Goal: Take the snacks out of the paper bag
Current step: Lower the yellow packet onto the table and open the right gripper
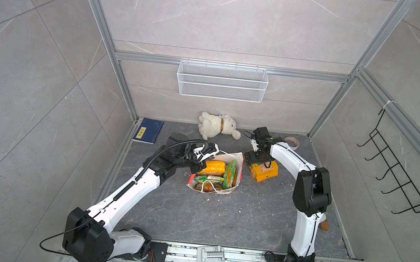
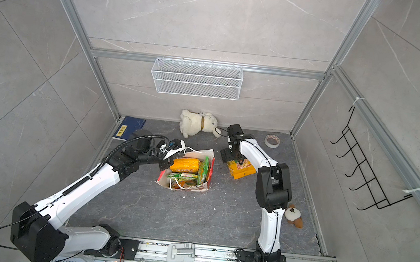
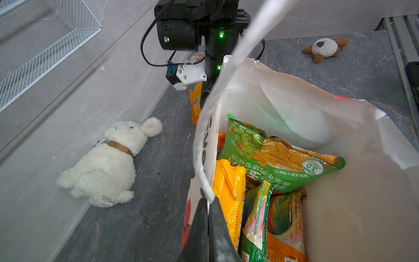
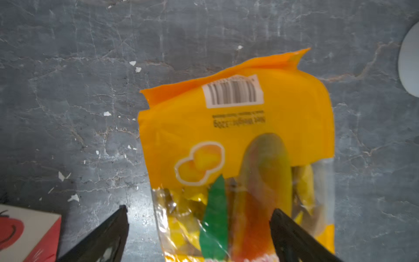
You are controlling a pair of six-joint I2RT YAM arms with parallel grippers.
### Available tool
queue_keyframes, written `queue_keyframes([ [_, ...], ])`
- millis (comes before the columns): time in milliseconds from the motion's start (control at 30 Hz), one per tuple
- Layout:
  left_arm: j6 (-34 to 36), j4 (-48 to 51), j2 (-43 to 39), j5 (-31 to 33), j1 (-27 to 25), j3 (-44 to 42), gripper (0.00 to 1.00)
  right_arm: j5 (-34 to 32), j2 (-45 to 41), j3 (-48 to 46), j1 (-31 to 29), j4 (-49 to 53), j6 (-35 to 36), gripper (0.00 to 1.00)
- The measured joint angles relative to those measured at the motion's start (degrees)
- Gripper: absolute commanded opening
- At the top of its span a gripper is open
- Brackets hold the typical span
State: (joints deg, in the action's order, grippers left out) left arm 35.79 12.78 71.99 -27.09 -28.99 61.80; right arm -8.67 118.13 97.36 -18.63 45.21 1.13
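– Four packets (image 3: 272, 158) I count in the bag (image 1: 237, 161), one packet (image 1: 265, 173) on the floor (image 1: 221, 218) just beside it.
– Arms?
– Left gripper (image 3: 208, 202) clamped on the bag's rim; right gripper (image 4: 199, 209) pointing down over the lone packet, jaws apart.

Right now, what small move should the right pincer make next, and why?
Probably lower the right pincer and close it on the packet. It stands open above a yellow packet lying on the table, several snacks lie in the bag, and the left pincer pinches its rim.
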Motion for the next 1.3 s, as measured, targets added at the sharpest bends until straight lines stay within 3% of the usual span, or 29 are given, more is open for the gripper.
queue_keyframes([
  [333, 0.0, 0.0, 0.0, 0.0, 0.0, 0.0, 0.00, -9.6, 4.5, 3.9, 0.0, 0.1, -7.4, 0.71],
  [700, 0.0, 0.0, 0.0, 0.0, 0.0, 0.0, 0.00, -12.4, 4.5, 2.4, 4.7, -1.3, -8.0, 0.69],
  [1133, 0.0, 0.0, 0.0, 0.1, 0.0, 0.0, 0.00, -12.6, 1.9, -2.2, 7.9, -5.4, 1.0, 0.69],
  [1300, 0.0, 0.0, 0.0, 0.2, 0.0, 0.0, 0.00, -11.1, 0.4, -2.3, 8.7, -4.7, 1.5, 0.75],
])
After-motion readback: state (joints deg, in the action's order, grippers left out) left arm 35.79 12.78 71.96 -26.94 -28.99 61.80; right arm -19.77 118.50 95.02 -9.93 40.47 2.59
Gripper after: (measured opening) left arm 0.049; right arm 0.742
